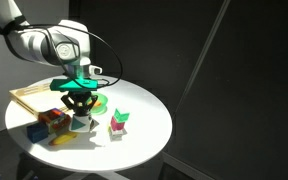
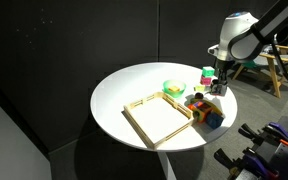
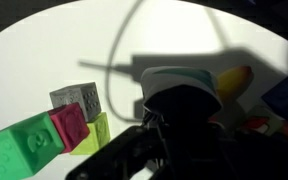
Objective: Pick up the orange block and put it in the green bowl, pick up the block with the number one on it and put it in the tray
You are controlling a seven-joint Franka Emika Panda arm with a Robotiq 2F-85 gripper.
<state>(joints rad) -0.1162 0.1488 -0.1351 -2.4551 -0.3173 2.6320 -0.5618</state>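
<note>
**Desk** (image 2: 124, 95): round, white, brightly lit, against a dark backdrop.

**Pincer** (image 1: 80, 108): hangs low over the desk near the toys. The wrist view shows it as a dark blurred mass with a white-and-teal thing at the jaws, which stand slightly open, most likely around it.

**Block with the number one** (image 3: 76, 100): grey-white face with dark marks, resting on the desk. In the wrist view it sits off to the side of the pincer, just behind the pink-and-green block (image 3: 69, 127).

**Orange block** (image 3: 234, 80): orange-yellow, beyond the pincer, in the green bowl.

**Green bowl** (image 2: 173, 92): between the tray and the pincer, an orange-yellow block in it.

**Tray** (image 2: 159, 118): light wood, nothing visible in it, near the desk's front edge.

**Multicoloured blocks** (image 2: 202, 108): a tight cluster beside the tray, close to the desk's rim.

**Hazards, as judged:**
- The numbered block's close neighbour leaves little room for a jaw. An off-centre descent could nudge either block, or close on the wrong one.
- A sweep toward the tray passes the cluster, and a clipped block could roll off the rim.
- Heavy shadow under the arm may hide misalignment.
</note>
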